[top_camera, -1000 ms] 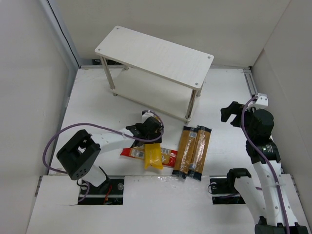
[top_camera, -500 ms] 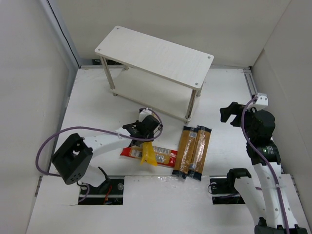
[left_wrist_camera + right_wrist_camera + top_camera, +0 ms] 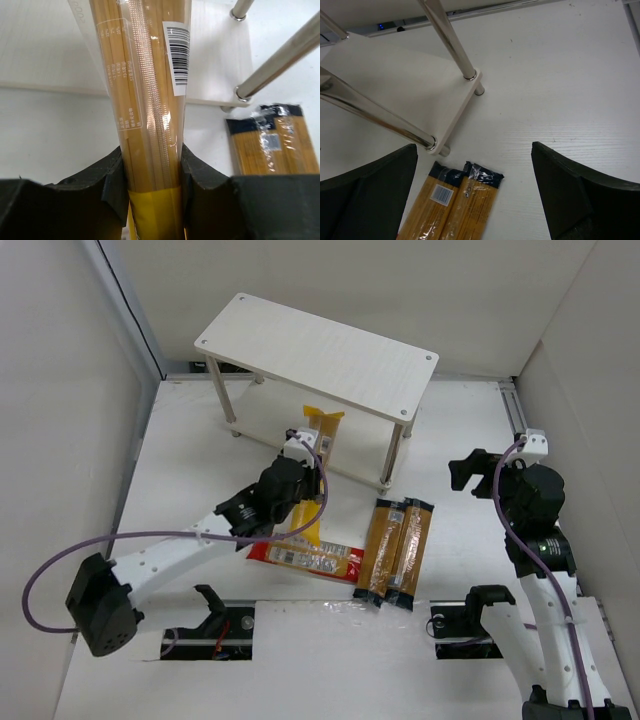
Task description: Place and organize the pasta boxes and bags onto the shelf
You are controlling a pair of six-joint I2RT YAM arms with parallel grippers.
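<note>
My left gripper (image 3: 296, 472) is shut on the bright yellow pasta bag (image 3: 320, 430), which it holds lengthwise with the far end reaching over the shelf's (image 3: 340, 352) lower board. In the left wrist view the bag (image 3: 145, 90) runs up between the fingers (image 3: 112, 175) toward that board. The red-and-orange flat box (image 3: 305, 555) lies on the table near the arm. Two clear spaghetti bags (image 3: 397, 550) lie side by side to its right, and they also show in the right wrist view (image 3: 455, 210). My right gripper (image 3: 473, 472) is open and empty, right of the shelf.
The shelf's metal legs (image 3: 447, 40) and the corner of its lower board (image 3: 415, 95) stand just ahead of the right gripper. White walls enclose the table on the left, back and right. The left arm's purple cable (image 3: 150, 537) loops over the table's left side.
The left arm has stretched forward and lifted the yellow bag off the red box, carrying it up to the shelf's lower board. The right arm has barely moved.
</note>
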